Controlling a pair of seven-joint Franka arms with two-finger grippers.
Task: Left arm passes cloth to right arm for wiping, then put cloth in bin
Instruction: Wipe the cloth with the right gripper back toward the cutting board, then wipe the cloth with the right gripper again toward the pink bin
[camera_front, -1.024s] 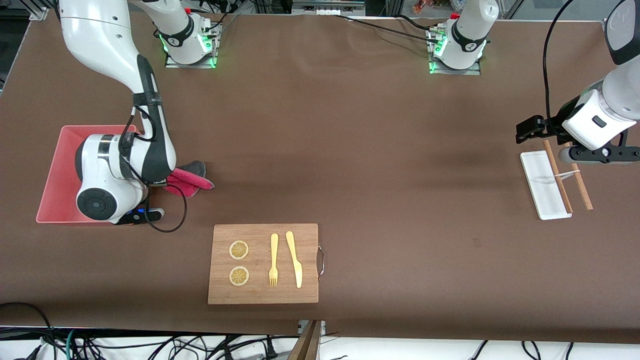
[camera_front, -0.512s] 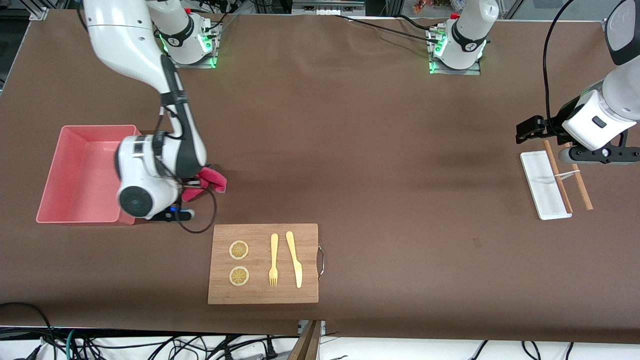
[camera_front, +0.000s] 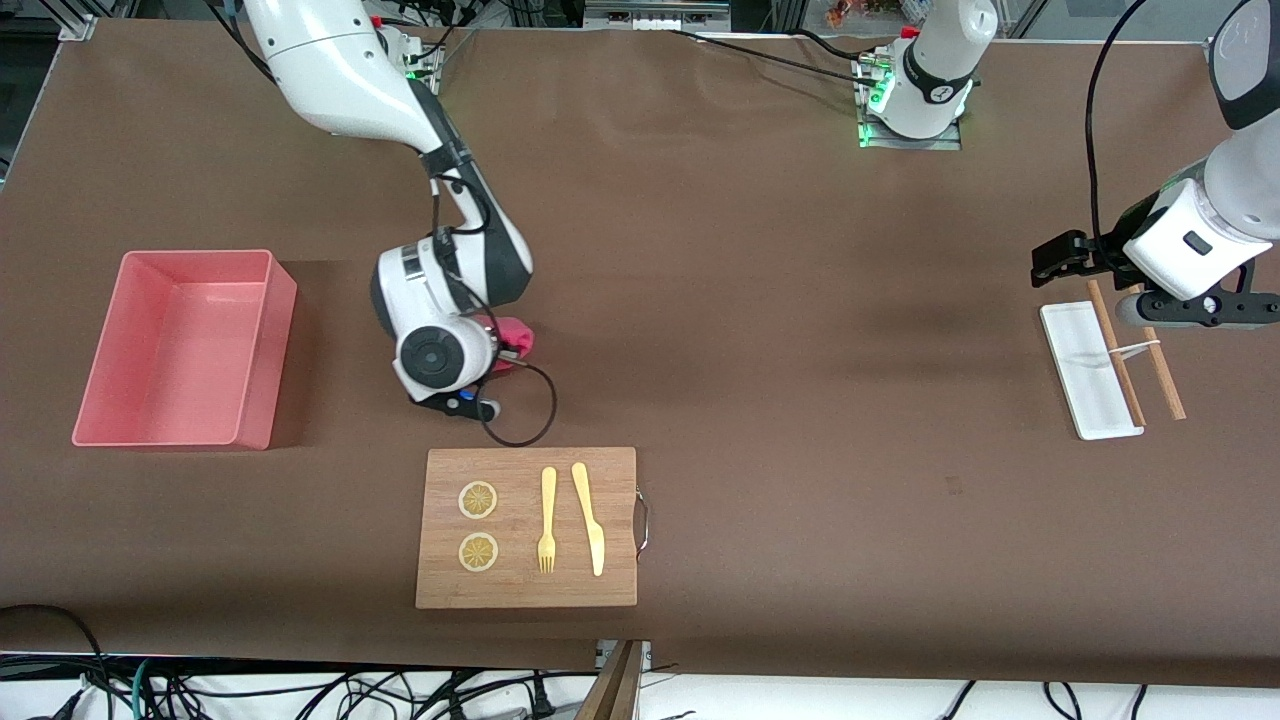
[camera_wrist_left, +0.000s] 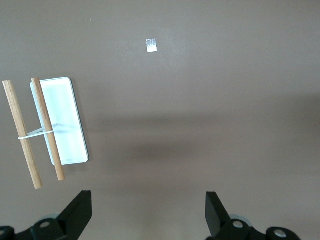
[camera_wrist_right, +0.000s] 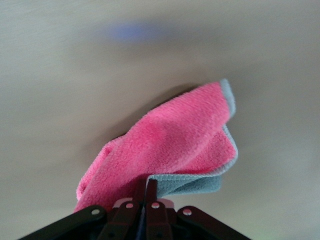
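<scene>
Cloth (camera_wrist_right: 170, 145) grey reverse shows only at right tool (camera_wrist_right: 147, 192).

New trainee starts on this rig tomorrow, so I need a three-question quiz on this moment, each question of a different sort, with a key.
1. True or false: the left gripper is shut on the cloth.
2. What does the wooden board carry? A) chopsticks B) a fork, a knife and two lemon slices C) the cloth
3. Fill in: the left gripper hangs over the white ____.

Key
1. False: the right gripper pinches the cloth over the table, between the bin and the table's middle; the left gripper is open.
2. B: fork, knife, lemon slices.
3. tray
</scene>
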